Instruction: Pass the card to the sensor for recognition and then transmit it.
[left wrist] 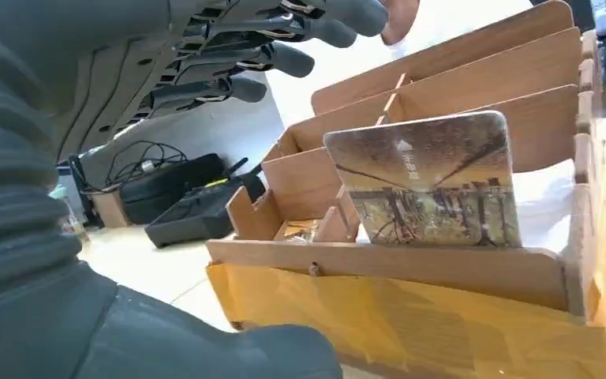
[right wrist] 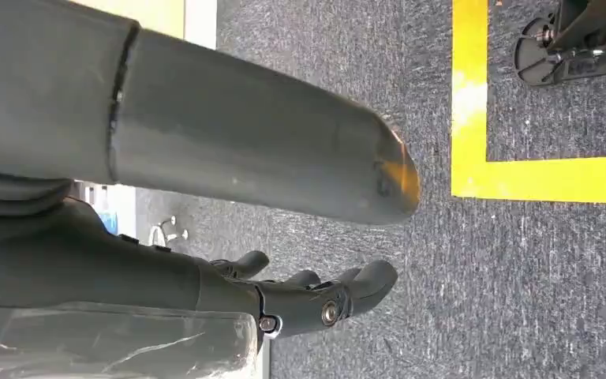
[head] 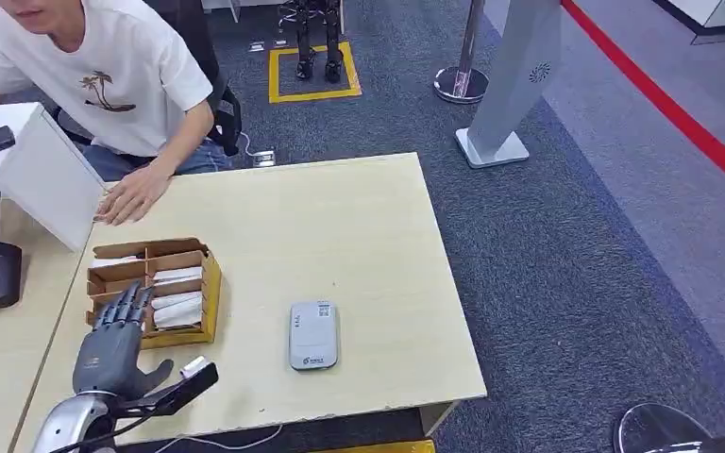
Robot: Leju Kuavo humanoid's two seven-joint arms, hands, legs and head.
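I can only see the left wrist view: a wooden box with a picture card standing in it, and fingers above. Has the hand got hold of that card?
Observer: Not yet. The head view shows the left hand empty, its fingers stretched out over the left side of the wooden box.
Operator: Where is the sensor that the card has to be shown to?
Observer: A flat grey sensor lies on the table to the right of the box, apart from it.
Operator: And the other hand?
Observer: The right hand hangs over grey carpet, holding nothing.
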